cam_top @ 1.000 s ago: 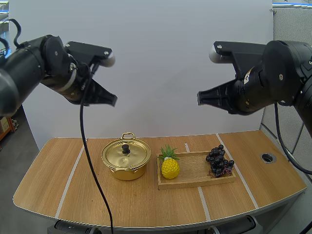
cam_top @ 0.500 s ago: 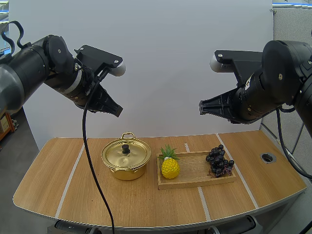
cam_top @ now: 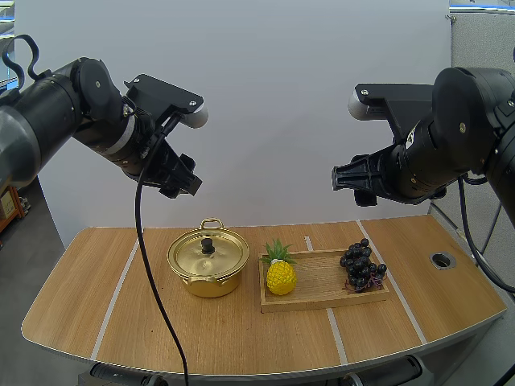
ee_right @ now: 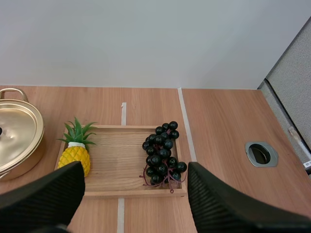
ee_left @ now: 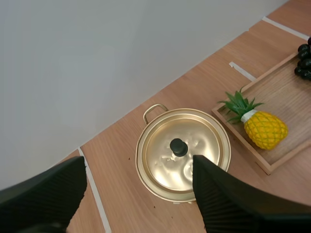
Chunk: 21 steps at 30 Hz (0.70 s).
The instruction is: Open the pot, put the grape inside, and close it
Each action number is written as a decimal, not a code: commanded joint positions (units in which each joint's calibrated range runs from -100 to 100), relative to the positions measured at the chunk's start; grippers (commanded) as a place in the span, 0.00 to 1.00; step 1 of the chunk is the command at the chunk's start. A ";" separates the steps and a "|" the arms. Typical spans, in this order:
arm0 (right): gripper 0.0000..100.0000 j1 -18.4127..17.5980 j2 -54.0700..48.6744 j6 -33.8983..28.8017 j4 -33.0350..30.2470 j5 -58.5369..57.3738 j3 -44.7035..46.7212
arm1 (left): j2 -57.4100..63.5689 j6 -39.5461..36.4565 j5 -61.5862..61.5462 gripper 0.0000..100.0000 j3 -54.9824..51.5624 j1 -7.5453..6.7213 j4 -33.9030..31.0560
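A gold pot [cam_top: 208, 261] with its lid on, black knob [cam_top: 208, 244] on top, stands left of centre on the table. Dark grapes [cam_top: 362, 265] lie at the right end of a wooden tray [cam_top: 322, 302]. My left gripper [cam_top: 187, 175] hangs high above the pot, open and holding nothing. In the left wrist view its fingers stand wide apart around the pot [ee_left: 182, 153] far below. My right gripper [cam_top: 351, 183] hovers high over the tray, open and holding nothing. Its wrist view looks down on the grapes [ee_right: 163, 155] between the spread fingers [ee_right: 43, 199].
A yellow toy pineapple [cam_top: 280, 276] stands at the tray's left end, close to the pot. A round hole [cam_top: 442, 260] sits in the tabletop at the far right. Pale lines cross the wooden table [cam_top: 105, 289], which has bare wood at front and left.
Both grippers went from shut to wide open. The left arm swung right and a little lower over the pot. The right arm dipped slightly.
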<state>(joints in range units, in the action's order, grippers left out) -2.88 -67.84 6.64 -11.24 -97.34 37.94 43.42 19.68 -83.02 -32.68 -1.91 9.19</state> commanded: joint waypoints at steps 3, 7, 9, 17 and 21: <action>1.00 -0.09 -0.16 0.13 -0.62 1.75 -0.66 | -2.99 2.90 -2.50 1.00 0.44 -0.26 1.07; 1.00 -0.09 -0.16 0.13 -0.62 1.75 -0.66 | -7.74 6.88 -4.59 1.00 0.44 -0.26 1.90; 1.00 -0.09 -0.16 0.13 -0.62 1.75 -0.66 | -10.79 7.97 -4.96 1.00 0.44 -0.26 1.86; 1.00 -0.09 -0.16 0.13 -0.62 1.75 -0.66 | -21.95 10.29 -4.96 1.00 0.44 -0.34 2.62; 1.00 -0.09 -0.16 0.13 -0.26 1.75 -0.66 | -26.00 11.36 -2.39 1.00 0.59 -0.34 3.04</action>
<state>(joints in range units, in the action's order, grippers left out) -2.88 -67.84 6.64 -11.24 -96.14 37.94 18.95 30.31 -87.26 -32.68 -1.99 10.75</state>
